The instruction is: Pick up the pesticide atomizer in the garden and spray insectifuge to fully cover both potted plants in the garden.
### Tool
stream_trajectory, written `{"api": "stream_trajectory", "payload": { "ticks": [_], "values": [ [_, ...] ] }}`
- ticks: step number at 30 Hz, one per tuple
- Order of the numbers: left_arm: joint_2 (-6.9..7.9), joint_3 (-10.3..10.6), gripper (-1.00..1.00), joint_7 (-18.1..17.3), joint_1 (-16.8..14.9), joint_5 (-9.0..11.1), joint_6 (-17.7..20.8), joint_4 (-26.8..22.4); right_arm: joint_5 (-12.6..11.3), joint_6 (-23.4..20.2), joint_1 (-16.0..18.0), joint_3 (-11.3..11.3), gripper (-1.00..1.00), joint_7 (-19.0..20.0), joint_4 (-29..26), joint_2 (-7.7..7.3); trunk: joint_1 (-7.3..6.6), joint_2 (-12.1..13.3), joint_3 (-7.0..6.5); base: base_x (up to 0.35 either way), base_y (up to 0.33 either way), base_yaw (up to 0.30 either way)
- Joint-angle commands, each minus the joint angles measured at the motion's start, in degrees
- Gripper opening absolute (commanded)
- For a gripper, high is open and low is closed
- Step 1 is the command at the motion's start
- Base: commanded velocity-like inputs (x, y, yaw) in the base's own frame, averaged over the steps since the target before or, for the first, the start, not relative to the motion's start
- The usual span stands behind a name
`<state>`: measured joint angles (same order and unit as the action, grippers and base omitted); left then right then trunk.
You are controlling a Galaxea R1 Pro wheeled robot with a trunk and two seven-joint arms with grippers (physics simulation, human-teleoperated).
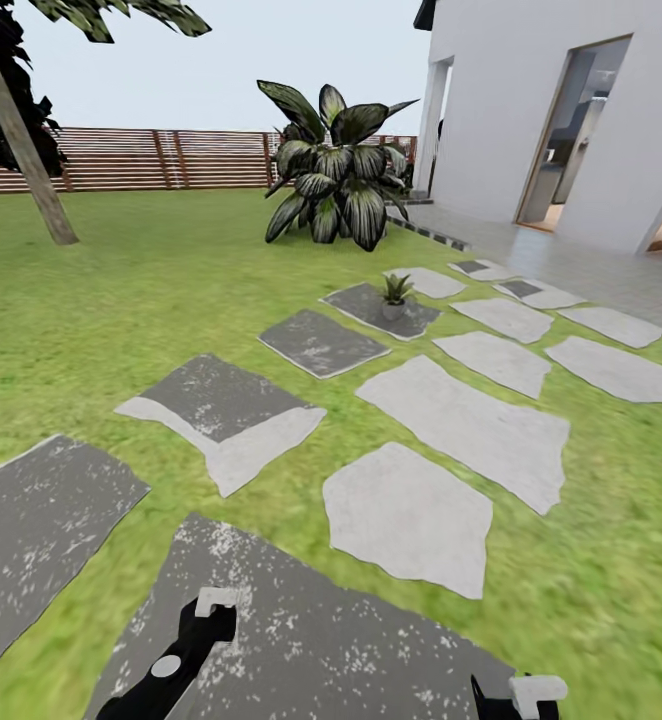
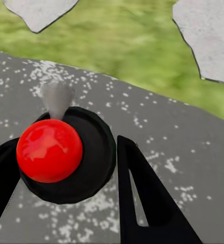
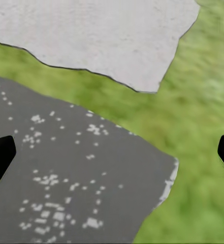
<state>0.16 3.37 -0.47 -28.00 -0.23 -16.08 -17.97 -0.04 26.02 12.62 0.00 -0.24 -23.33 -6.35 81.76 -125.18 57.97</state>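
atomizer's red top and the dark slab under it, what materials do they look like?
Pesticide atomizer, held in the left tool: the red top looks like glossy plastic, given its bright highlight; the dark body looks smoother and duller, perhaps plastic too. Dark paving slab: matte rough stone, speckled white.

No text, label, brand, number or sign can be read in any of the views.
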Motion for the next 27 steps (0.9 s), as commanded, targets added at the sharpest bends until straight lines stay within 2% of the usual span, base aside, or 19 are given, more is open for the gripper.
{"api": "stream_trajectory", "payload": {
  "ticks": [1, 27],
  "values": [
    [0.02, 0.15, -1.0, 0.03, -0.03, -0.03, -0.21, 0.05, -0.01, 0.17, 0.03, 0.0, 1.0, -0.02, 0.04, 0.0, 0.03, -0.01, 0.04, 0.338, 0.0, 0.0],
    [0.02, 0.15, -1.0, 0.03, -0.03, -0.03, -0.26, 0.05, 0.01, 0.17, 0.02, 0.0, 1.0, -0.02, 0.04, -0.01, 0.03, -0.01, 0.04, 0.338, 0.0, 0.0]
  ]
}}
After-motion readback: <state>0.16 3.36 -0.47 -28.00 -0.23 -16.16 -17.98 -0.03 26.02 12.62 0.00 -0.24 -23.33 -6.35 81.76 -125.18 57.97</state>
